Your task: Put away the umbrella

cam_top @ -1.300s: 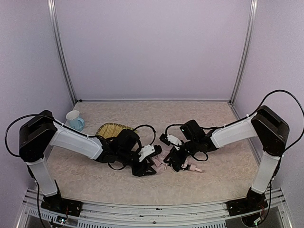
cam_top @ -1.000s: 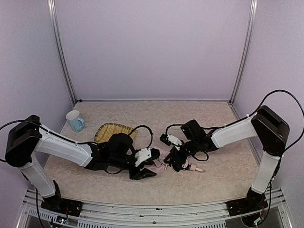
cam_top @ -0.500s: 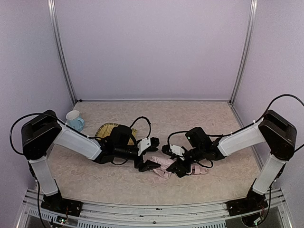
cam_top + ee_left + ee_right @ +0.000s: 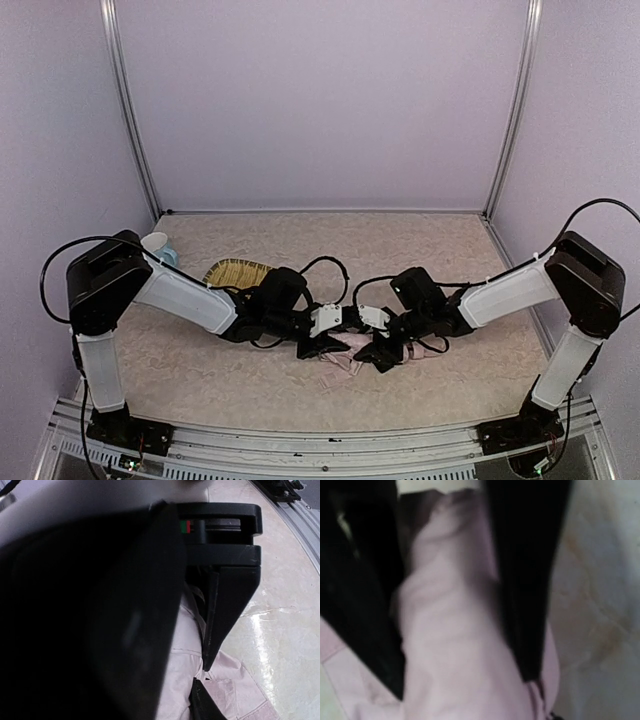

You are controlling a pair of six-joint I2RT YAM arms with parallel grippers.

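In the top view, the umbrella was only a small pink bundle near the middle of the near edge of the worktop, mostly hidden under both grippers. The wrist views showed more. The right gripper had a thick fold of pink fabric between its half-open fingers, and the left gripper also held pink fabric in a narrow gap. A woven tray and a mug stood toward the left edge. Pale lilac walls surrounded the beige worktop.
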